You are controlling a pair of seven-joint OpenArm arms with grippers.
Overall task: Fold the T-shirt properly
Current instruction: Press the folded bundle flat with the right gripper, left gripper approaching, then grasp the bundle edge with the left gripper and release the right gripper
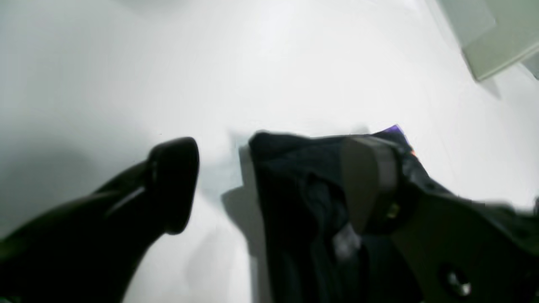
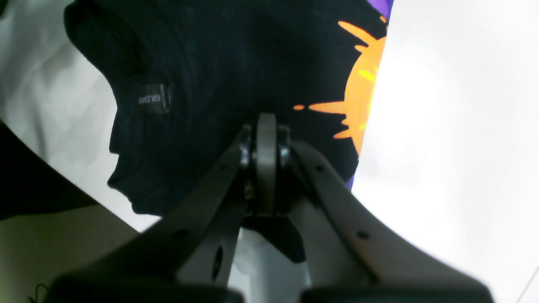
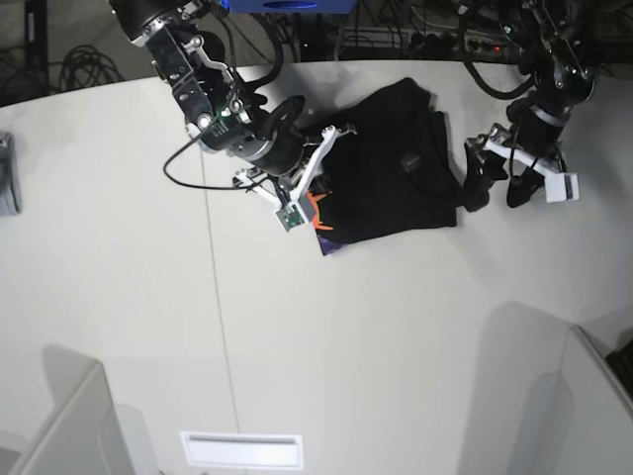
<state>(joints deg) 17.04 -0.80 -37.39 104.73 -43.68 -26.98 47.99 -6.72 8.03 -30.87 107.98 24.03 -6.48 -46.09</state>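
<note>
The black T-shirt (image 3: 396, 173) lies bunched on the white table, with a bit of orange and purple print showing at its lower left edge. In the right wrist view the T-shirt (image 2: 219, 71) shows its neck label and the orange print. My right gripper (image 2: 266, 164) is shut above the T-shirt; in the base view it (image 3: 324, 158) sits at the shirt's left side. My left gripper (image 1: 271, 185) is open, with one finger (image 1: 370, 181) over the folded black cloth (image 1: 303, 202) and the other over bare table. In the base view it (image 3: 492, 183) is at the shirt's right edge.
A small grey cloth (image 3: 6, 174) lies at the table's far left edge. Upright panels stand at the front left (image 3: 69, 426) and front right (image 3: 593, 396). A white slot (image 3: 242, 450) lies at the front edge. A grey-green panel (image 1: 501, 46) shows beyond the left gripper.
</note>
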